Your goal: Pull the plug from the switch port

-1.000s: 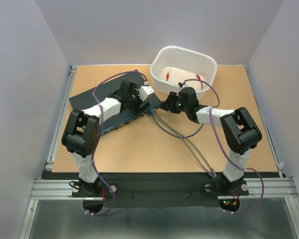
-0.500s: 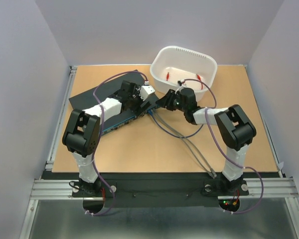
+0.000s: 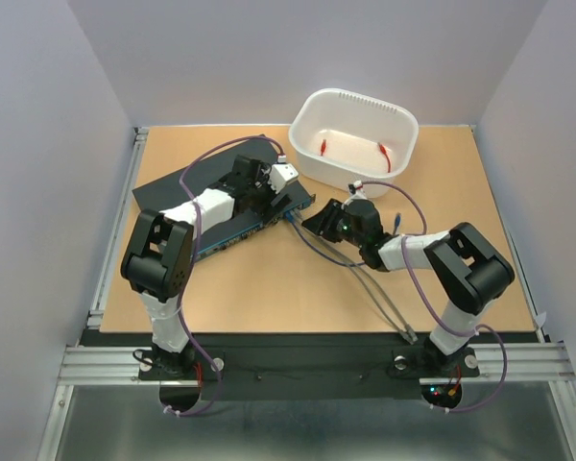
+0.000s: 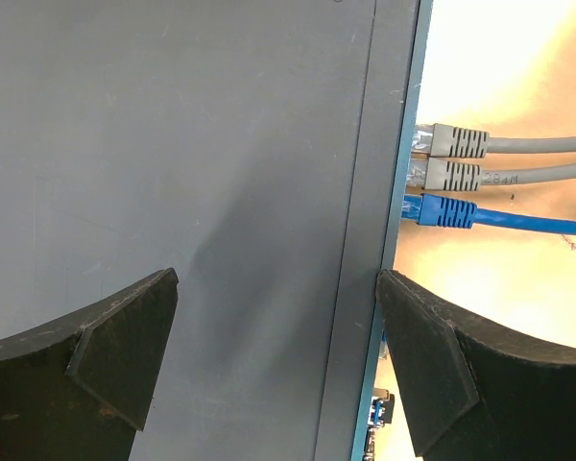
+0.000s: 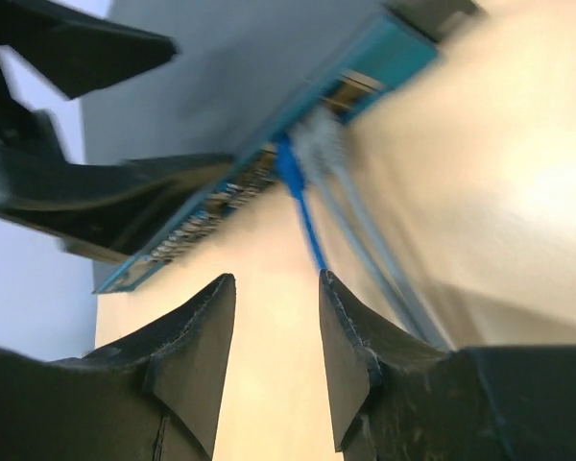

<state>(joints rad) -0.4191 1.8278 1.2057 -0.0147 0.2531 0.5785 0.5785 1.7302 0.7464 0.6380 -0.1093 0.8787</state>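
Observation:
The switch point(image 3: 206, 182) is a flat dark box at the left back of the table, with its blue port edge facing the front. Two grey plugs point(image 4: 453, 142) and a blue plug point(image 4: 445, 210) sit in ports on that edge. The grey cables point(image 3: 350, 259) run to the table's front, and the blue one curves off to the right. My left gripper point(image 3: 272, 199) is open over the switch top point(image 4: 221, 144), and its right finger point(image 4: 442, 365) hangs over the port edge. My right gripper point(image 3: 314, 218) is open and empty, low over the table just short of the plugs. The blue cable point(image 5: 307, 226) passes beyond its right fingertip point(image 5: 341, 317).
A white tub point(image 3: 355, 130) with small red items inside stands at the back, right of the switch. The grey cables end short of the right arm's base point(image 3: 403, 331). The left gripper's dark fingers point(image 5: 96, 206) show beside the switch in the right wrist view.
My right gripper has drawn back from beside the tub toward the front, with its arm swung nearer. The left arm and the switch have not moved.

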